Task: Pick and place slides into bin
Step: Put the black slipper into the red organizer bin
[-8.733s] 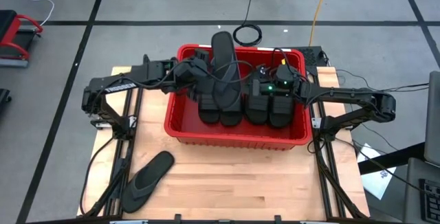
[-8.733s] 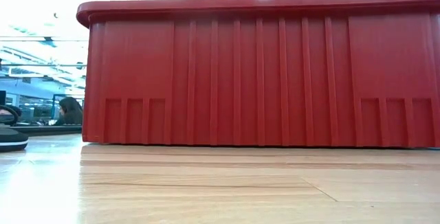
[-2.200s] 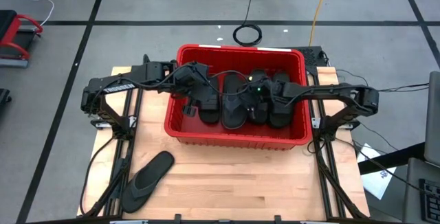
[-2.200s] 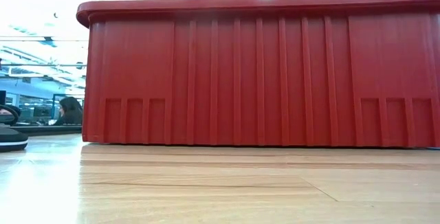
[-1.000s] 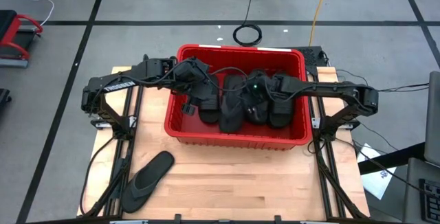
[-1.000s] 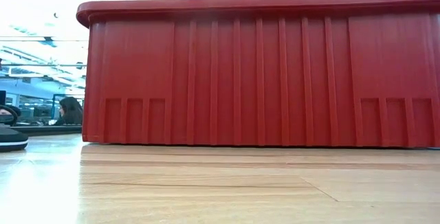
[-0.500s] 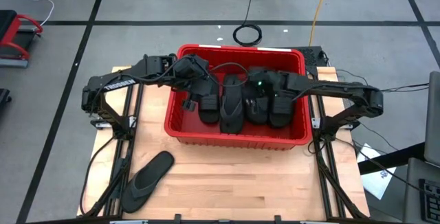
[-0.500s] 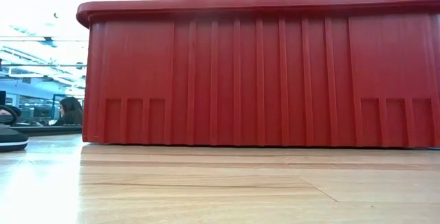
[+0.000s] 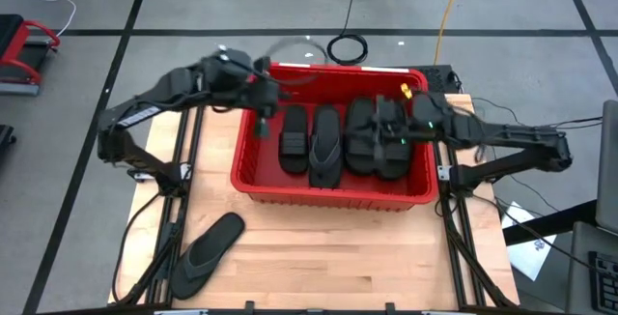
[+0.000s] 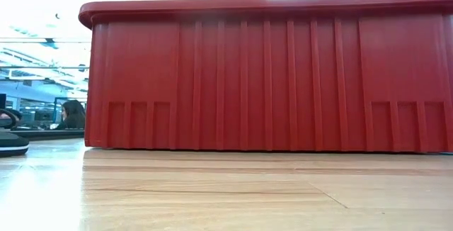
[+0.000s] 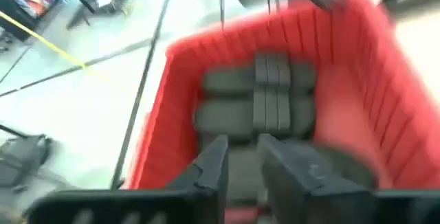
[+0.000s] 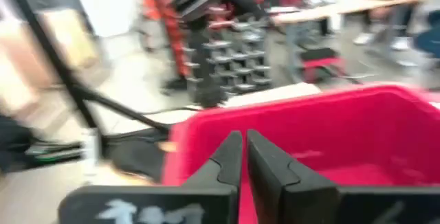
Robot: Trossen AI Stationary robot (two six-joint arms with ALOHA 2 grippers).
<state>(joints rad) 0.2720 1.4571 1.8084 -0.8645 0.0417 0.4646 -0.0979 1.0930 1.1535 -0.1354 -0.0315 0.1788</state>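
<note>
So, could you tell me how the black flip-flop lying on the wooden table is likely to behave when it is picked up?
The thin, flat black rubber flip-flop will probably droop if gripped at one end. It looks light for its size. Lying flat on the light wooden table, it is unlikely to roll or tip, and its matte surface should give fair grip.

high view: overhead, angled down on the table [image 9: 319, 257] and bin [image 9: 333, 187].
low view: table height, level, close against the bin wall [image 10: 269, 82].
left wrist: looks down into the bin.
right wrist: level over the bin rim toward the room.
shared: bin, in all four.
</note>
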